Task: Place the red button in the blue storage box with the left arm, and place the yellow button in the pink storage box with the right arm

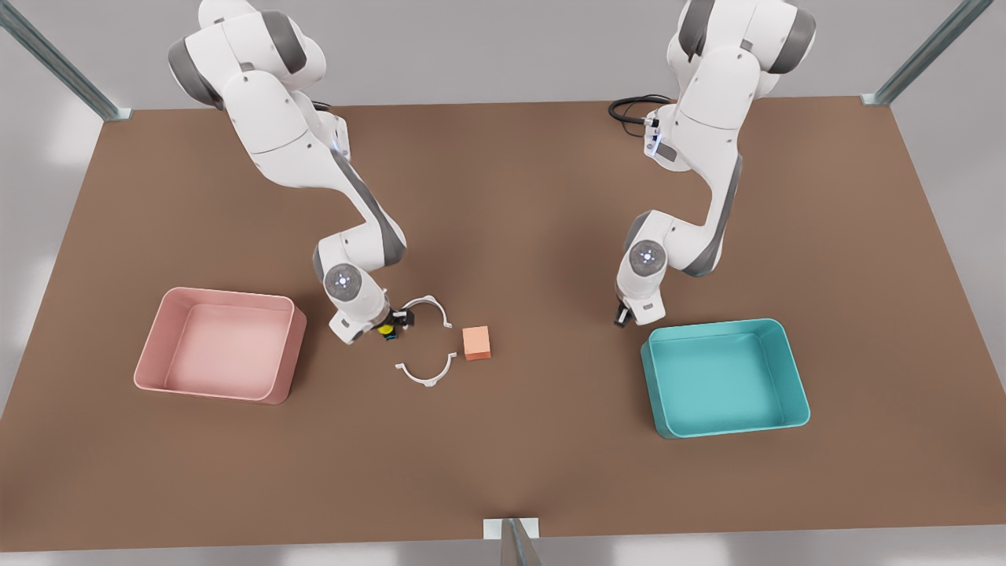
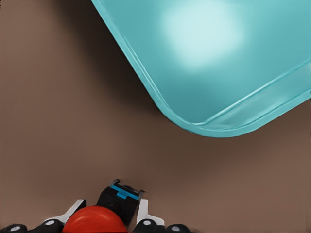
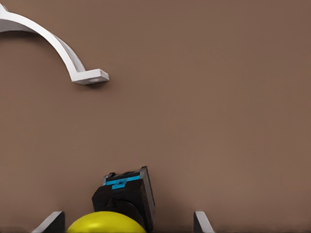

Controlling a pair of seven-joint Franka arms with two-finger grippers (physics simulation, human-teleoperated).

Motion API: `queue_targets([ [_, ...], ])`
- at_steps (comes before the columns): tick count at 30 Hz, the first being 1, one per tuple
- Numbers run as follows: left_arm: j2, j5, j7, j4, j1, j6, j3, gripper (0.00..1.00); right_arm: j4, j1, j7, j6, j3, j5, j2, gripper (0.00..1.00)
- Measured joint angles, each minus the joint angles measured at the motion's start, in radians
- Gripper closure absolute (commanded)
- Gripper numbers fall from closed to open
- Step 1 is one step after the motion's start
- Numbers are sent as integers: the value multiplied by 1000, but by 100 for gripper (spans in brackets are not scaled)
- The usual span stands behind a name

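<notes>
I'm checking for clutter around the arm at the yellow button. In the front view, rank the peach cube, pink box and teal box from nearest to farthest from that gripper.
From the right gripper, open around the yellow button:
1. Peach cube, toward the front view's right.
2. Pink box, on the front view's left.
3. Teal box, far on the front view's right.

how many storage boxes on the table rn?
2. The pink storage box sits at the front view's left, beside the right tool. The blue storage box sits at the front view's right, beside the left tool.
</notes>
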Motion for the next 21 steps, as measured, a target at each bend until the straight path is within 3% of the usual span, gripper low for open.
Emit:
queue_targets([
  [1, -1, 0, -11, 1, 0, 2, 0, 59, -2, 0, 2, 3, 4, 1, -1, 28],
  [3, -5, 0, -30, 8, 1, 4, 0, 66, -3, 0, 4, 7, 10, 2, -1, 35],
  [6, -21, -1, -52, 17, 4, 3, 2, 67, -3, 0, 9, 12, 12, 1, 0, 45],
  [11, -221, -2, -52, 86, 7, -120, 44, 67, 8, -1, 12, 15, 7, 3, -3, 46],
  [14, -254, -6, 6, 192, -3, -250, 215, 66, 30, -11, 12, 12, -2, 3, -41, 46],
  [17, -84, -66, 111, 375, 133, -340, 289, 65, 42, -58, -2, -4, -12, 1, -95, 46],
  [21, 122, -144, 243, 547, 168, -408, 292, 61, 71, -215, -50, -73, -4, -2, -176, 45],
])
